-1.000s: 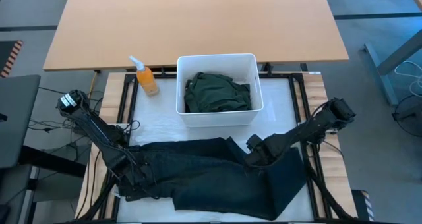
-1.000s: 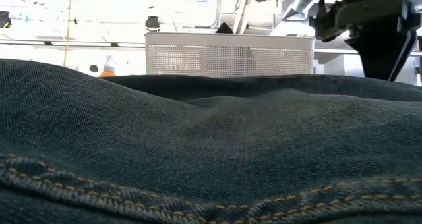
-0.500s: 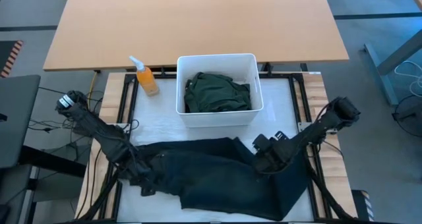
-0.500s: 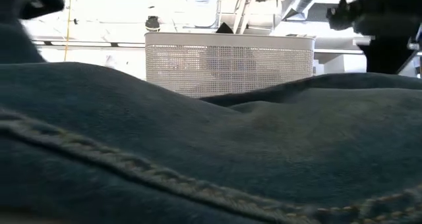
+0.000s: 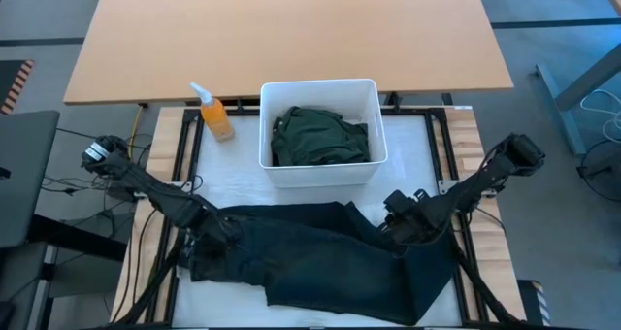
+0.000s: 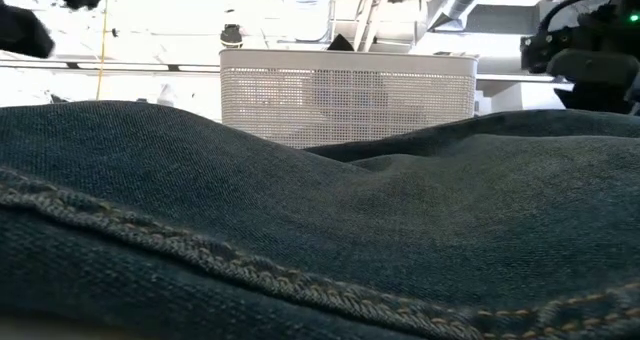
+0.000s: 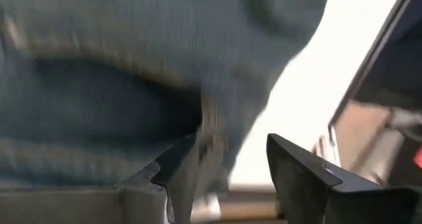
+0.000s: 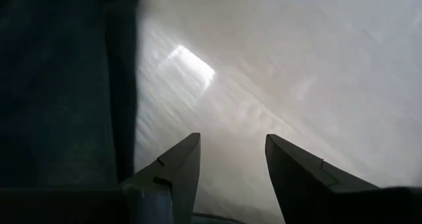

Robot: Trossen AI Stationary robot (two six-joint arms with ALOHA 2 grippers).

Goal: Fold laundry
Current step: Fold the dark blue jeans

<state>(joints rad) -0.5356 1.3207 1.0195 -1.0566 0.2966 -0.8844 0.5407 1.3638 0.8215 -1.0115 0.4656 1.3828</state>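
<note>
Long dark denim trousers [image 5: 320,257] lie spread across the near half of the white table top and fill the low view [image 6: 320,210]. My left gripper [image 5: 212,241] hangs above their left end. In the left wrist view it [image 7: 231,168] is open, with denim [image 7: 99,85] and bare table beyond the fingers. My right gripper [image 5: 406,221] stands at the trousers' far right edge. It is open too [image 8: 232,165], over bare white table, with the denim edge [image 8: 59,85] beside one finger. A dark green garment [image 5: 320,136] lies in the white bin.
The white bin [image 5: 320,172] stands at the table's far middle and shows as a mesh wall [image 6: 345,90] behind the cloth. An orange spray bottle [image 5: 215,116] stands left of it. A wooden table [image 5: 291,29] lies beyond. Dark frame rails run along both table sides.
My left gripper has risen and gone toward the far edge and a little rightward over the trousers' left end. My right gripper has gone toward the table's far edge. The trousers' near-left part has shifted; its stitched seam now runs slanted and higher in the low view.
</note>
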